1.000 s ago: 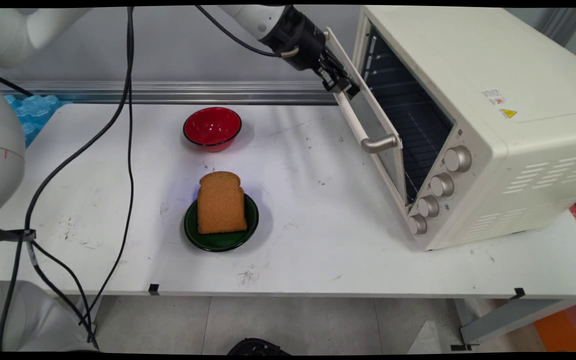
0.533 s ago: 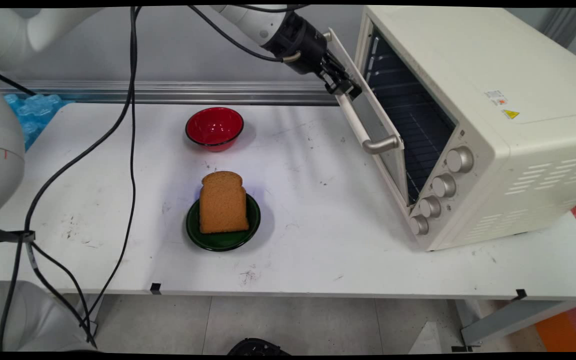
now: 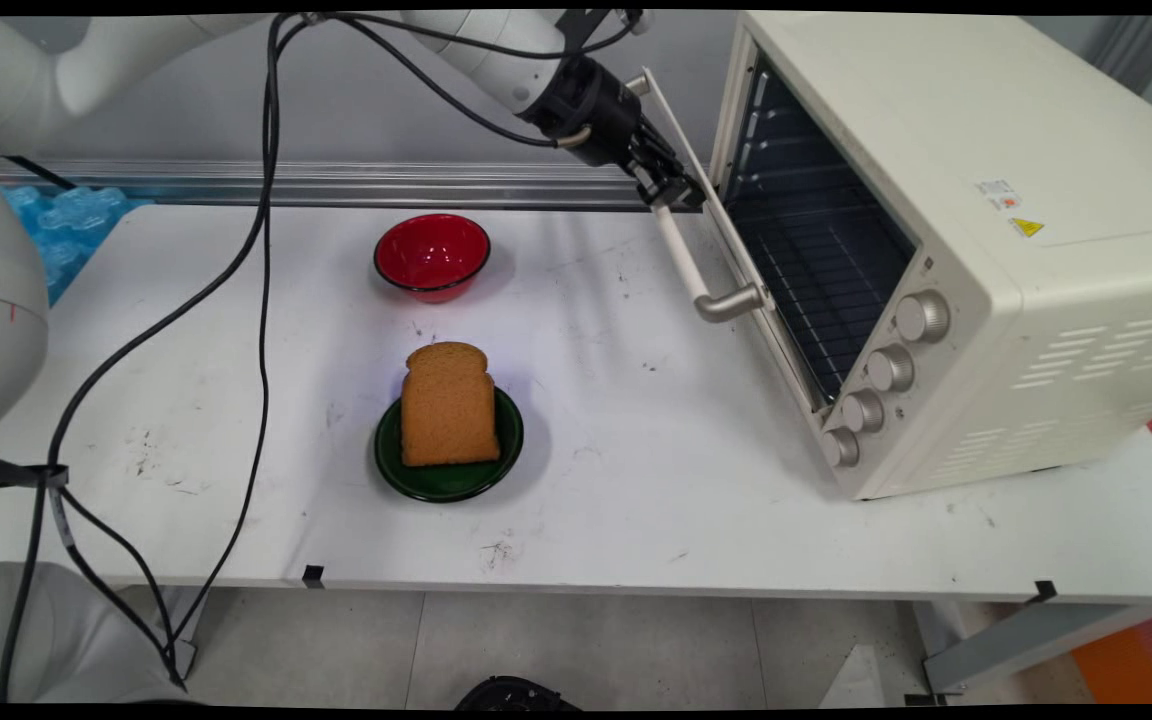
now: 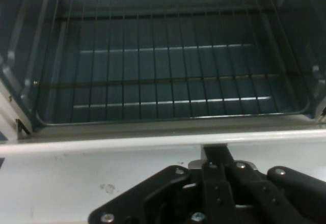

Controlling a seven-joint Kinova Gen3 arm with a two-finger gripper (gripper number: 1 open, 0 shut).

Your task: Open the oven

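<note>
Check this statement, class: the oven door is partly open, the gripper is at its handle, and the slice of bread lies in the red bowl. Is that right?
One detail is wrong. The slice of bread lies on the green plate, not in the red bowl, which is empty, as the main view shows. The oven door is partly open, and the gripper is at its handle.

gripper (image 3: 678, 190) tips at oven door (image 3: 736, 265) handle

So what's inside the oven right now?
Inside the oven only a bare wire rack shows, with nothing on it. The half-open door, held at the tool, hides part of the cavity in the main view.
</note>
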